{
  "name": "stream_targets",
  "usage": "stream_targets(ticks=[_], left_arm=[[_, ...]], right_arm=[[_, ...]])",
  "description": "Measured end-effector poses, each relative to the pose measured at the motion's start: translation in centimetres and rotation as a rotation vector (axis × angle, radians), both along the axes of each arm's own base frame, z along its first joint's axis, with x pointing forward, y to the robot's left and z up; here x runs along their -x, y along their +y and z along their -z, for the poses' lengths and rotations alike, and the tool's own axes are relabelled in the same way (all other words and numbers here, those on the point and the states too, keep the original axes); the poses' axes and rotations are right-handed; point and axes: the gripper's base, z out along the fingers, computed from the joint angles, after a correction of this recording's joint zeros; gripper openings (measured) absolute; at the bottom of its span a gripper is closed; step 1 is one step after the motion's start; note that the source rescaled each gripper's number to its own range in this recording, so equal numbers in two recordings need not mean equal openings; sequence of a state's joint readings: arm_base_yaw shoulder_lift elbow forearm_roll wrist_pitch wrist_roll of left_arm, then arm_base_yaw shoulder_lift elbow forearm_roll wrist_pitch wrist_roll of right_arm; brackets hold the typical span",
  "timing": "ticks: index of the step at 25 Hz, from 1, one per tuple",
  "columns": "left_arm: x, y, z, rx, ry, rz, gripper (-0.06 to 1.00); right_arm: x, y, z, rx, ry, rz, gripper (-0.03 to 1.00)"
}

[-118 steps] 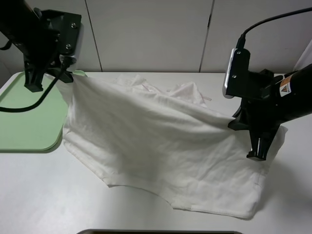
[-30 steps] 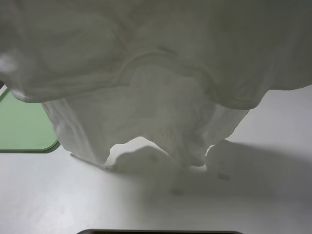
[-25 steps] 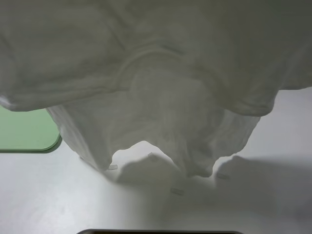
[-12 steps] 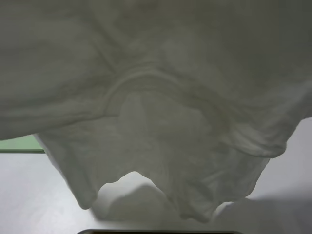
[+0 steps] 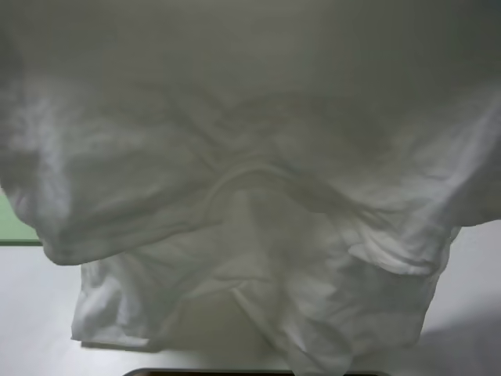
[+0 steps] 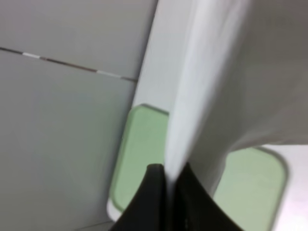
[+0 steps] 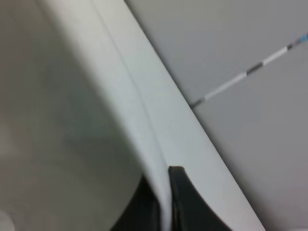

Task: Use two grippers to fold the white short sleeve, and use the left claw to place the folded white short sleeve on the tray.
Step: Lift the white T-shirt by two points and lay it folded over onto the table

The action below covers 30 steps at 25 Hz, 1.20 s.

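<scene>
The white short sleeve (image 5: 250,196) hangs lifted close in front of the exterior high camera and fills almost that whole view, hiding both arms there; its round neckline shows near the middle. Its lower folds reach the table near the front edge. In the left wrist view my left claw (image 6: 169,177) is shut on a stretched edge of the white short sleeve (image 6: 216,82), above the pale green tray (image 6: 144,149). My right gripper (image 7: 164,185) is shut on another edge of the white short sleeve (image 7: 72,120). A sliver of the tray (image 5: 12,227) shows at the left.
White table surface (image 5: 35,313) shows at the lower left and lower right (image 5: 477,274). A dark edge (image 5: 250,373) lies at the bottom of the exterior high view. Grey wall panels (image 6: 57,96) stand behind the table.
The shirt has risen closer to the camera and swung toward the front, now covering nearly the whole view. Its lower folds have dropped toward the table's front edge. More of the tray is covered.
</scene>
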<state>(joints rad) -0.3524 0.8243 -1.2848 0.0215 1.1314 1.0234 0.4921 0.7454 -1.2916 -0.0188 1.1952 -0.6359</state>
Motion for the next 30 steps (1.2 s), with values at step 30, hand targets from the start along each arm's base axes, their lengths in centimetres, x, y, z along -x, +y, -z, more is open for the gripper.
stream_targets(ticks=[30], left_arm=[[-26.0,-6.0,17.6,-0.234,-0.014,-0.069,0.0]], right_arm=[[-26.5,5.2,13.8,0.352,-0.011,0.131,0.0]])
